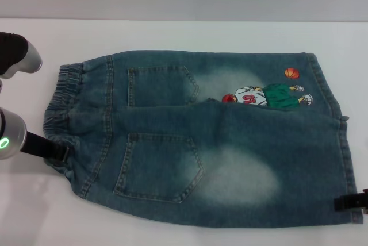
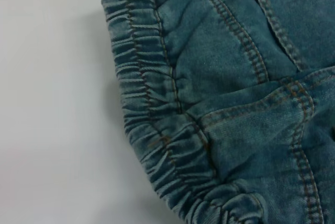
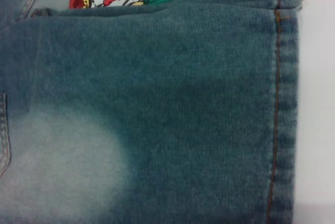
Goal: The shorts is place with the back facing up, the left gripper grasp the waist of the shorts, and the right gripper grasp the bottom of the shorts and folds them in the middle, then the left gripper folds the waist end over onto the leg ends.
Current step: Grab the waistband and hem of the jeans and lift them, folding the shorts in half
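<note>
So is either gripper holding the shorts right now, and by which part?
It cannot be told. The left gripper sits at the waist of the shorts, the right gripper at the near leg hem, but neither grip shows.

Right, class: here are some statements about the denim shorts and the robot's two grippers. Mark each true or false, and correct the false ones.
1. The shorts lie spread flat with both patch pockets facing up. True.
2. The waist of the shorts points toward the robot's right. False: the gathered band is on the robot's left, and the bottom of the shorts is on its right.
3. The left gripper is at the near corner of the waistband. True.
4. The cartoon print sits on the leg nearer the robot. False: it is on the far leg, close to the hem.
5. The right gripper is above the far leg's hem. False: it is at the near leg's hem corner.
</note>
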### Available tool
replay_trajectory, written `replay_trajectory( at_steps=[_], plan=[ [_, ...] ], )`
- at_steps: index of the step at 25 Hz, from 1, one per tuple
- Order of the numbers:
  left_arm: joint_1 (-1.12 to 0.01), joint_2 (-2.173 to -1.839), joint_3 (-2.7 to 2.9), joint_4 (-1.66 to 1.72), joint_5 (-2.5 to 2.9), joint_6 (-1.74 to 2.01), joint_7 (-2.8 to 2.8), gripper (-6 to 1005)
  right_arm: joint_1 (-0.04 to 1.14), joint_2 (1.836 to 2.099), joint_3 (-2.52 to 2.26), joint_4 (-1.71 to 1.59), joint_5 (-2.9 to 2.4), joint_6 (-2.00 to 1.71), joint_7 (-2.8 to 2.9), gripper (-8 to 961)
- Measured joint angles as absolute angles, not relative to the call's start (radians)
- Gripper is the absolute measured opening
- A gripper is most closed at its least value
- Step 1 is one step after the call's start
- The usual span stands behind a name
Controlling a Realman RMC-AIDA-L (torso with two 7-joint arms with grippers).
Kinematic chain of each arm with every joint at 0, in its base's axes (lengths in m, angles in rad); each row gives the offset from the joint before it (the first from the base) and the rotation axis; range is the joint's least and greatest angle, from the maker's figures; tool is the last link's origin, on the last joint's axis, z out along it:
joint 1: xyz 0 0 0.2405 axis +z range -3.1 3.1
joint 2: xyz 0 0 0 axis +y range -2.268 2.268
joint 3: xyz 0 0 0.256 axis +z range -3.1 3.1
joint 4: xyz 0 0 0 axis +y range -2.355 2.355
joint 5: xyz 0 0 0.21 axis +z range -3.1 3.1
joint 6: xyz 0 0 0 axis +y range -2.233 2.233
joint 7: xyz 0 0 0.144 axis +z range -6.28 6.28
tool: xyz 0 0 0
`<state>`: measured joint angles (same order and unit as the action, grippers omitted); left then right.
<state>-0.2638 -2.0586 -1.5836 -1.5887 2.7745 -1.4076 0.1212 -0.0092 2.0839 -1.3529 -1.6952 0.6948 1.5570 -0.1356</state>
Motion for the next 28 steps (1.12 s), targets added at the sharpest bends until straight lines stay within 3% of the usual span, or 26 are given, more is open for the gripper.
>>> replay_trajectory(
  at_steps=[28],
  plan=[
    [-0.265,-2.059,-1.581,-1.588,2.769,-1.406,0.122,99,-0.005,2.084,-1.368,-1.672,0.653,1.554,-0.135,629]
  ],
)
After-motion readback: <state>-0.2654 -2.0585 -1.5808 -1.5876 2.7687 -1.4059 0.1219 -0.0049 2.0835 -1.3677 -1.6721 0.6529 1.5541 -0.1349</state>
